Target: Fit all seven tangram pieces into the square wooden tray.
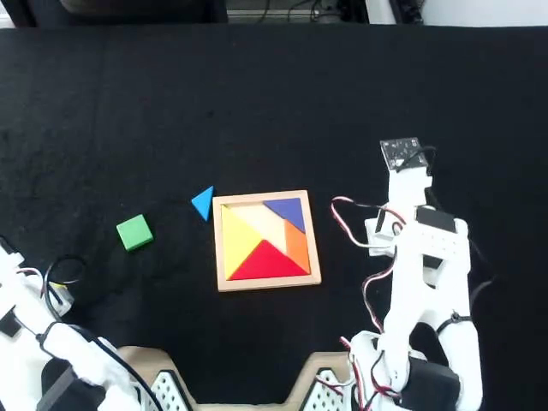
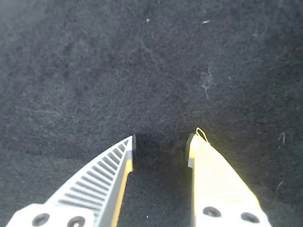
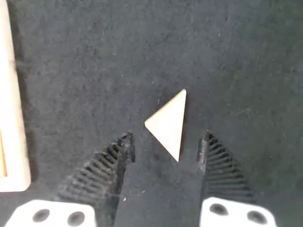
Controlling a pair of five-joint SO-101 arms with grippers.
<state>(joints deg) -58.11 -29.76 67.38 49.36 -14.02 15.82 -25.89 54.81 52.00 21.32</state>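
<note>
Flat pale triangle (image 3: 169, 124) flanked by released right fingers (image 3: 106, 170), wooden tray (image 3: 10, 94) near; left fingers (image 2: 213, 175) released over fuzzy black desk (image 2: 142, 71).

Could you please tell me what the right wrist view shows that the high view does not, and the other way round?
From the right wrist view: a pale triangle lying flat on the black cloth, between the open fingers of the right gripper and touching neither. From the high view: the green square and blue triangle on the cloth beside the wooden tray, and the coloured pieces already set in it. Shared: the tray's pale wooden rim and the black cloth.
</note>
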